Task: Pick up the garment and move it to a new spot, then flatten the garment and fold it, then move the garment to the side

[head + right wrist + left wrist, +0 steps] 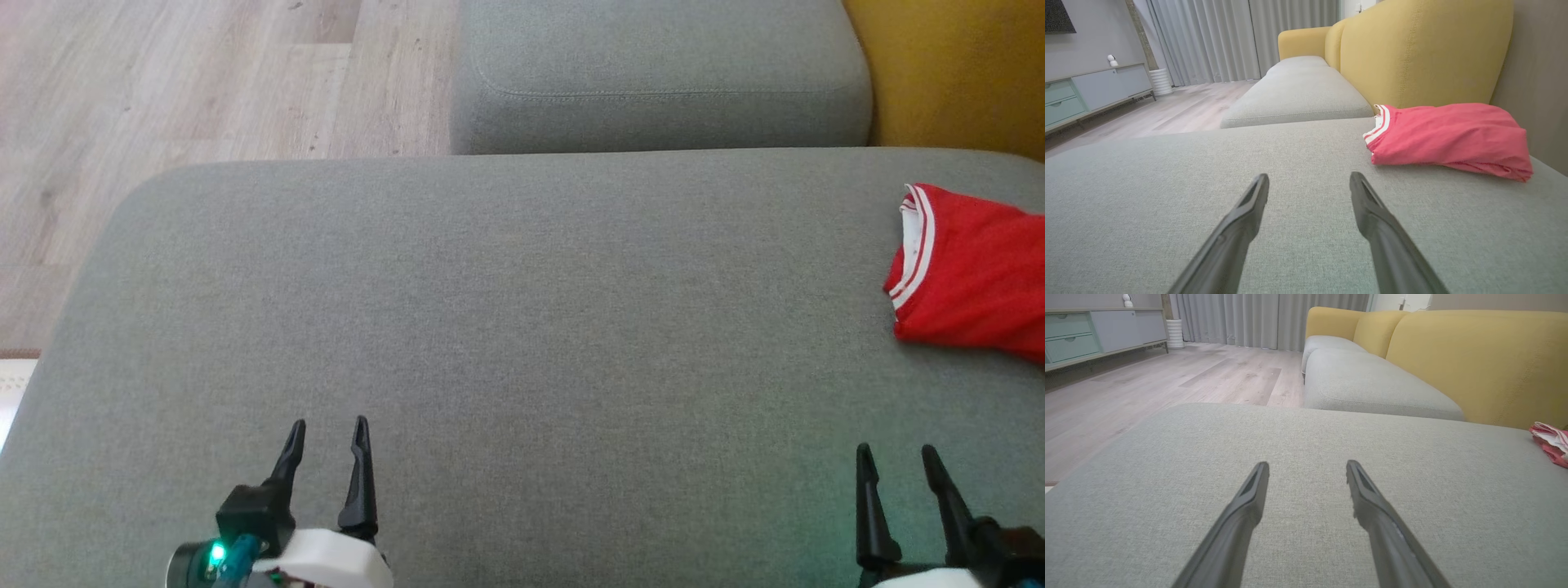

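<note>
The garment [976, 273] is a red piece with white-striped trim, lying folded at the right edge of the grey sofa cushion [506, 327]. In the right wrist view the garment [1447, 136] rests ahead and to the right of my fingers, short of the yellow backrest [1412, 53]. From the left wrist only a small corner of the garment [1551, 443] appears, at the far right. My left gripper [326, 433] stands open at the lower left, nothing between its fingers. My right gripper [896, 457] stands open at the lower right, short of the garment and apart from it.
A second grey seat cushion [653, 73] lies beyond the one in front of me. Wooden floor [163, 90] runs along the left. A low sideboard [1094, 335], a white ribbed bin [1175, 332] and grey curtains [1265, 318] stand across the room.
</note>
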`<state>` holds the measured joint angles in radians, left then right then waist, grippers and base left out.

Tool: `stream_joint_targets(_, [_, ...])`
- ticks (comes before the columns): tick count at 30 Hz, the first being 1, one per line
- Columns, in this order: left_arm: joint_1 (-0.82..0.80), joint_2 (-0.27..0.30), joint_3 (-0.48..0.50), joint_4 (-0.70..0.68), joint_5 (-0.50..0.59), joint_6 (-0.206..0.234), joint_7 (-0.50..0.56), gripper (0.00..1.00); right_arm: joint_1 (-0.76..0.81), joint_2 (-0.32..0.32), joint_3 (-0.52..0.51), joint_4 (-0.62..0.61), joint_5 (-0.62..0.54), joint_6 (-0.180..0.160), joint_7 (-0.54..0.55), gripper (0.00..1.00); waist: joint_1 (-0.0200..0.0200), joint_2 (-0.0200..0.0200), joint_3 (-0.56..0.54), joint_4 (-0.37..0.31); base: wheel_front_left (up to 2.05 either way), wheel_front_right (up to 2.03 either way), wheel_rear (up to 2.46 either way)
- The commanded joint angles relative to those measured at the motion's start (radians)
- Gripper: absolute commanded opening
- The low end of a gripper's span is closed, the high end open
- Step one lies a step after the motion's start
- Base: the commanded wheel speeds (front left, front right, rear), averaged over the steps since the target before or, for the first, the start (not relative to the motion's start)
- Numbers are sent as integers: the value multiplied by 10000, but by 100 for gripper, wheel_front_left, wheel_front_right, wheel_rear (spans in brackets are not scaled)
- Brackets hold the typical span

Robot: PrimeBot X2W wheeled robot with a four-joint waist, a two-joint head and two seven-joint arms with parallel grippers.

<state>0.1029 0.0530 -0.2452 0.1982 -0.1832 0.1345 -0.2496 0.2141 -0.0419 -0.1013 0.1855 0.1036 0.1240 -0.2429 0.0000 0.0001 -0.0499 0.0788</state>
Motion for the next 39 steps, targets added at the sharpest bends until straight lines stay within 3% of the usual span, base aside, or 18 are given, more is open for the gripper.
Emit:
stream_joint_targets(1, [-254,-25,292,-272,33,-83,-122,100,-455,-86,232,-144,64,67,-165,100,0,-1,-12,-26,0,0,0])
stream_joint_targets(31, [-145,-27,271,-105,30,-192,-122,100,-647,-84,459,-129,280,67,-188,100,0,-1,-74,-217,0,0,0])
stream_joint_targets(32, [193,0,-26,196,26,-202,0,0,-204,4,228,213,214,0,-52,0,0,-1,-74,-220,0,0,0])
stream_joint_targets(39, [491,5,0,932,-225,-235,69,0,-65,6,273,1026,460,-4,41,0,0,-1,-64,-235,0,0,0])
